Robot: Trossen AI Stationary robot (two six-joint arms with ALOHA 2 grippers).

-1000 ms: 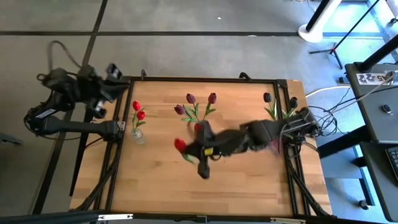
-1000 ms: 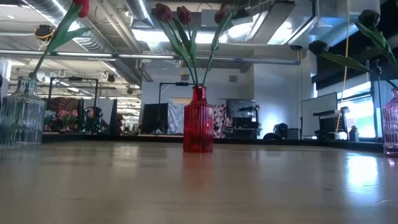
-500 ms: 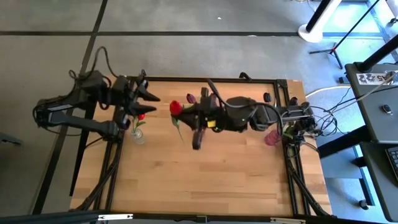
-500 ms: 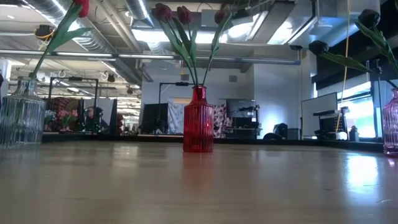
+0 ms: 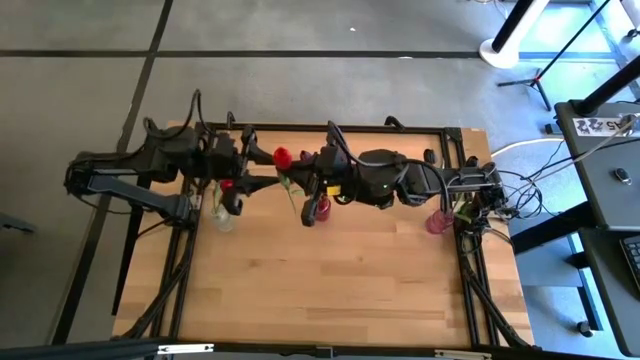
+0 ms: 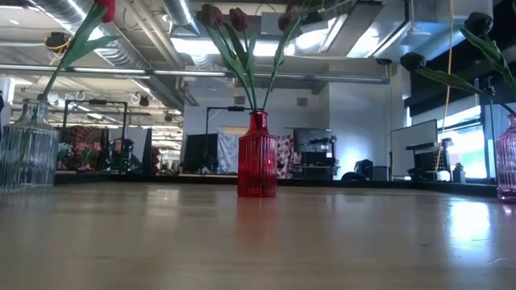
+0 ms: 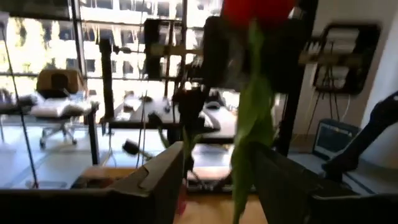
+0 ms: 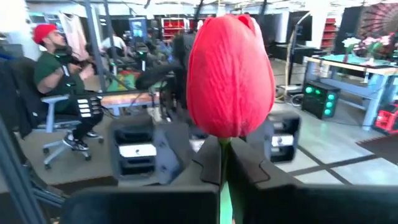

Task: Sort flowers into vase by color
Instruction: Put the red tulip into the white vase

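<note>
Red tulip (image 5: 283,156) is up in the air over the far left part of the table, pinched by its stem in the right gripper (image 5: 312,186), whose fingers are clamped tight on it; the right wrist view is filled by the scarlet bud standing straight up between them. What a swing that was: a second ago the right arm was low over the middle of the board with the flower near the table's centre, and now it has carried it up and back toward the far edge, right up to the left arm. The left gripper (image 5: 262,168) has come in from off the table's left side to meet it, and its fingers have sprung wide apart, one on each side of the green stem in the left wrist view, not yet touching it as far as I can tell. That looks like a handover being set up, so the bloom can reach the clear vase (image 5: 222,215) by the left edge, where a red head already shows. Room is tight here: the two grippers nearly meet, the red vase (image 5: 316,210) with its maroon flowers stands just under the right arm, and the clear vase sits right below the left one. The near half of the wooden table (image 5: 330,290) lies free for a retreat.
</note>
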